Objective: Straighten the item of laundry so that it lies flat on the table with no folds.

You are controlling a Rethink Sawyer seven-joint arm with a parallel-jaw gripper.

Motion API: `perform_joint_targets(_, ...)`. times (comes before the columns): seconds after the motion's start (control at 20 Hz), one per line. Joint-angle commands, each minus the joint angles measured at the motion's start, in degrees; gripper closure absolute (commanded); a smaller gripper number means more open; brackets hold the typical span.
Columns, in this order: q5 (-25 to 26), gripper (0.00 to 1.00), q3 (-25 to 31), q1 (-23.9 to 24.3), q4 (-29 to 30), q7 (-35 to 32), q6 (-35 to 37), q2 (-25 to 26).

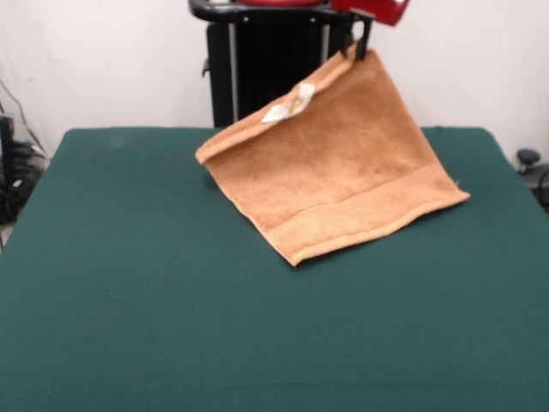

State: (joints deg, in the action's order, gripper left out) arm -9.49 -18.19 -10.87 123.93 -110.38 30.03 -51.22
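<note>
The orange-tan terry towel (330,163) hangs lifted by its top corner, spread like a tilted sheet over the far middle of the table (129,300). A small white label (290,105) sits on its upper left edge, and a woven border band runs along the lower edge. The lowest corner touches or nearly touches the dark green cloth, while the right corner juts out sideways. The gripper (360,43) pinches the top corner, its black fingers closed on the fabric, below the red arm (382,9).
</note>
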Motion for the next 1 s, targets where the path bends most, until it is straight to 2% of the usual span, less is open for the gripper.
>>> perform_joint_targets(0.05, 2.9, 1.0, 2.2, 1.7, 10.5, -2.5, 3.3, -6.8)
perform_joint_targets(0.35, 1.7, 1.0, 7.7, 7.2, 18.4, -1.4, -10.1, -5.5)
perform_joint_targets(0.6, 4.0, 1.0, 11.1, 10.3, 21.2, -2.1, -17.3, -4.2)
perform_joint_targets(0.65, 5.0, 0.0, 12.1, 11.3, 21.8, -2.9, -18.6, -4.2)
perform_joint_targets(1.0, 4.8, 0.0, 14.8, 13.5, 22.5, -6.4, -23.3, -2.3)
